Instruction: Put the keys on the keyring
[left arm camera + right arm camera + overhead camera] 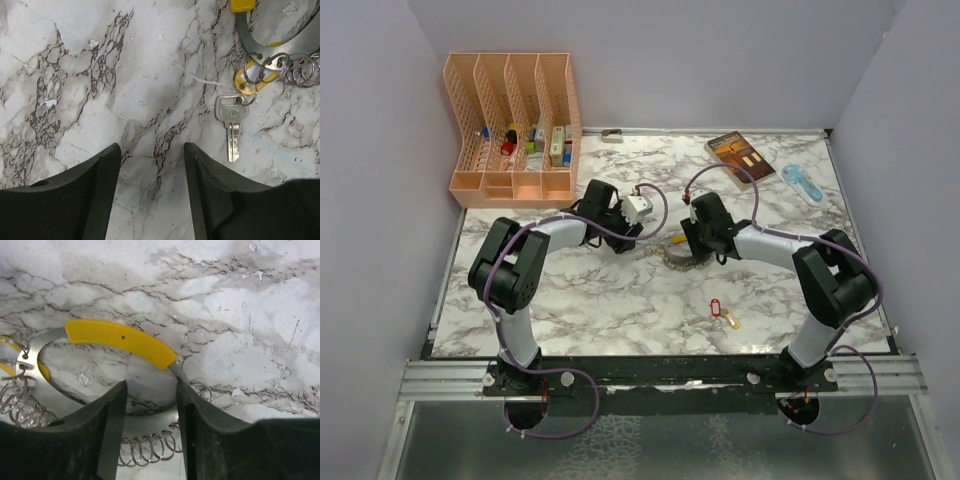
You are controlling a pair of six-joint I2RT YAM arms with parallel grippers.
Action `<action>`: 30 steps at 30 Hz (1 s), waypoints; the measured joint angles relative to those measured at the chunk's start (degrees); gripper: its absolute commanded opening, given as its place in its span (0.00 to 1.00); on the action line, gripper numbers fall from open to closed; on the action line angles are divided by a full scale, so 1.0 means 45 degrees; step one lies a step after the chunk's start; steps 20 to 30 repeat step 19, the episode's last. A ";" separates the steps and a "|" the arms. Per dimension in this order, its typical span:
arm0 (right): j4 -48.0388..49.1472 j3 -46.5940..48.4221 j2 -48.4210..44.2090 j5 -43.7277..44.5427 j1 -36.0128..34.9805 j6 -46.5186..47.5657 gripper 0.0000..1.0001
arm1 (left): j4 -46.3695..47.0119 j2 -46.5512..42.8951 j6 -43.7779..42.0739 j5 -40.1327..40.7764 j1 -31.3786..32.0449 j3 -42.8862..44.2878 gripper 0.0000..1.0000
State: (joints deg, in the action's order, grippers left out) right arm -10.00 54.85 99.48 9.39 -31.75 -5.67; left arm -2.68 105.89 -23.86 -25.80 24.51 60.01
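The keyring (120,340) is a flat silvery metal loop with a curved yellow segment and several small wire rings (150,450) along its band. It lies on the marble table and also shows in the top view (675,258). My right gripper (151,385) is open and low over it, its fingers astride the near part of the band. A silver key (230,122) with a yellow tag (255,77) lies by the keyring's edge (260,45). My left gripper (151,147) is open and empty, left of that key. A red-tagged key (714,305) lies nearer the front.
A peach file organiser (515,125) with small items stands at the back left. A brown booklet (740,155) and a blue plastic object (803,183) lie at the back right. Grey walls close in both sides.
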 measured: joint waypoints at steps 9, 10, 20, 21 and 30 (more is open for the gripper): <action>0.0024 0.0029 -0.2089 -0.1064 0.0073 -0.0787 0.99 | -0.0408 -0.1098 0.0068 0.0486 -0.0102 0.0034 0.96; 0.0024 0.0384 -0.2142 -0.1035 0.0073 -0.1025 0.99 | -0.0408 -0.1433 0.0073 0.0593 -0.0126 0.0078 0.98; -0.0092 0.1054 -0.2152 0.0068 0.0073 -0.2220 0.99 | 0.0204 -0.3269 0.0384 0.1088 -0.0670 0.0131 0.99; -0.0092 0.1054 -0.2152 0.0068 0.0073 -0.2220 0.99 | 0.0204 -0.3269 0.0384 0.1088 -0.0670 0.0131 0.99; -0.0092 0.1054 -0.2152 0.0068 0.0073 -0.2220 0.99 | 0.0204 -0.3269 0.0384 0.1088 -0.0670 0.0131 0.99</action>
